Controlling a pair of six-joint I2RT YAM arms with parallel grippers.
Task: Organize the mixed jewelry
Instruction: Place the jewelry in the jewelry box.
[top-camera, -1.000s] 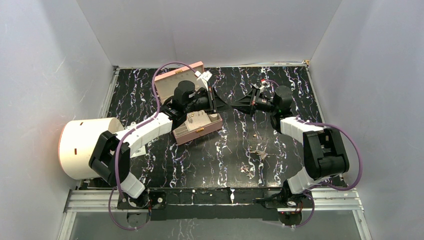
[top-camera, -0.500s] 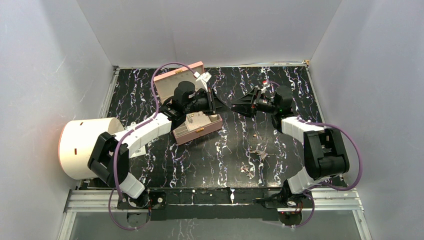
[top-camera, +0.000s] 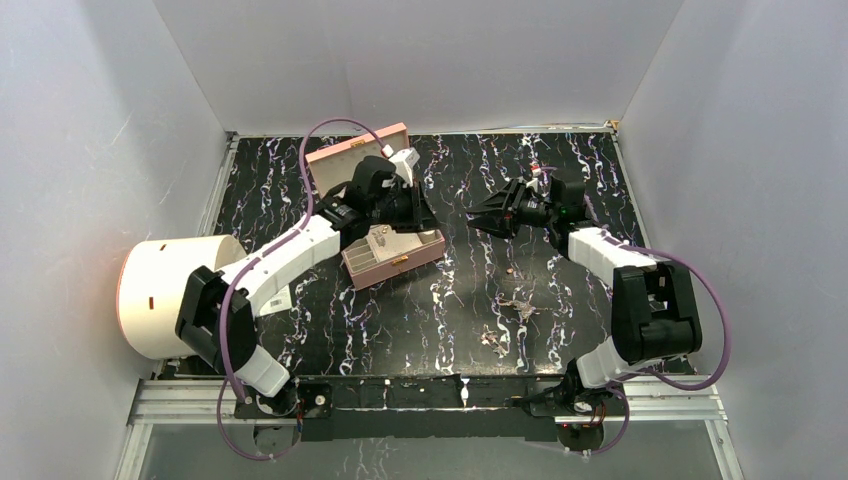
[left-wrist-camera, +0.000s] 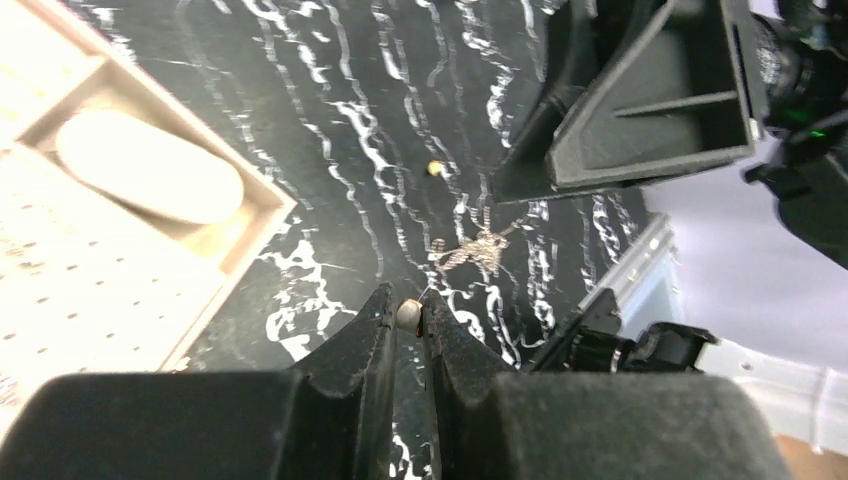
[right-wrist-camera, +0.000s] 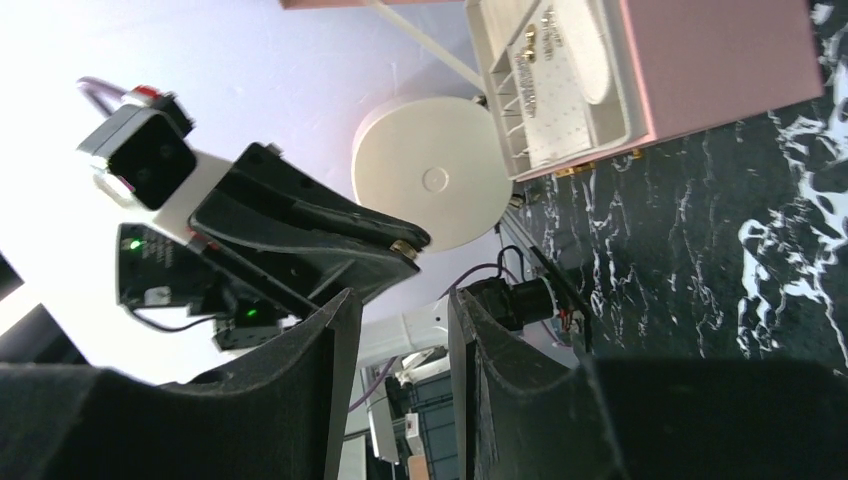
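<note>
My left gripper (left-wrist-camera: 408, 302) is shut on a tiny pale bead-like piece of jewelry (left-wrist-camera: 408, 316), held in the air just right of the open pink box (top-camera: 395, 258). In the top view the left gripper (top-camera: 424, 214) and my right gripper (top-camera: 480, 221) point at each other with a gap between them. The right gripper (right-wrist-camera: 402, 300) is open with nothing between its fingers. The rest of the mixed jewelry lies on the black marbled table: a thin chain tangle (left-wrist-camera: 480, 245), a gold bead (left-wrist-camera: 434, 168), and small clusters (top-camera: 520, 303) (top-camera: 493, 338).
The box's lid (top-camera: 350, 160) stands open behind its cream tray (left-wrist-camera: 100, 250), which has a padded oval and a perforated panel. A large white cylinder (top-camera: 165, 295) sits at the left edge. Grey walls close the table on three sides.
The right gripper has opened. The left gripper stays shut on the small piece and has shifted slightly back toward the box.
</note>
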